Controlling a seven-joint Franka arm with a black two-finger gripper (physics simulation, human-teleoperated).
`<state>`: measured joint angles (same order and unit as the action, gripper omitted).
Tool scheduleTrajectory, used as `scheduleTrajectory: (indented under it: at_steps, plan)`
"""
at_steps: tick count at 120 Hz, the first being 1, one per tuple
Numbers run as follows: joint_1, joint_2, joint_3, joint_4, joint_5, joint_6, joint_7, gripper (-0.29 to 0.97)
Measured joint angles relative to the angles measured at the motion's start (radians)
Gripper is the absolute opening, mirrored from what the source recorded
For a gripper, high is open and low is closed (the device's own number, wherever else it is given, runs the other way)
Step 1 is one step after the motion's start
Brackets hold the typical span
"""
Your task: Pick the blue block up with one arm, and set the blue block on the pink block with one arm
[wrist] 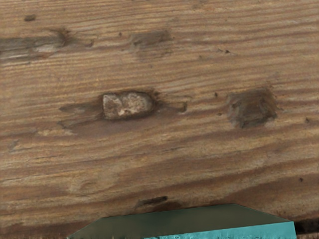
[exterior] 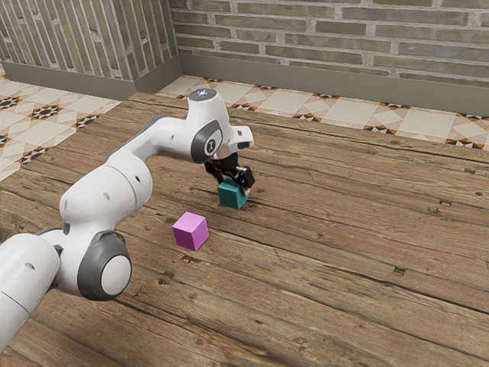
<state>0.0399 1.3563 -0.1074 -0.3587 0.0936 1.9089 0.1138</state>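
The blue block [exterior: 232, 196], teal in colour, rests on the wooden table just beyond the middle. My gripper [exterior: 230, 179] is directly over it, pointing down, with its black fingers open and standing at the block's top edges. In the wrist view the blue block [wrist: 199, 224] lies close under my hand. The pink block [exterior: 191, 230] sits on the table a short way nearer the camera and toward the exterior view's left of the blue block, apart from it.
The wooden table [exterior: 344, 252] stretches wide toward the exterior view's right and front. My white arm [exterior: 114, 191] comes in from the lower left. A brick wall [exterior: 328, 38] and tiled floor lie behind.
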Motion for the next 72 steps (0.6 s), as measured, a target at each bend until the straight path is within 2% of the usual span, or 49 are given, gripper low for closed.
scheduleTrajectory:
  at_steps: [16, 35, 72]
  plan:
    - [0.002, -0.001, 0.000, -0.003, 0.000, -0.008, 0.000, 0.66]
    - [0.010, -0.001, -0.001, -0.004, 0.000, -0.011, 0.000, 0.44]
    - [0.017, -0.028, 0.003, -0.003, -0.001, -0.026, -0.003, 0.34]
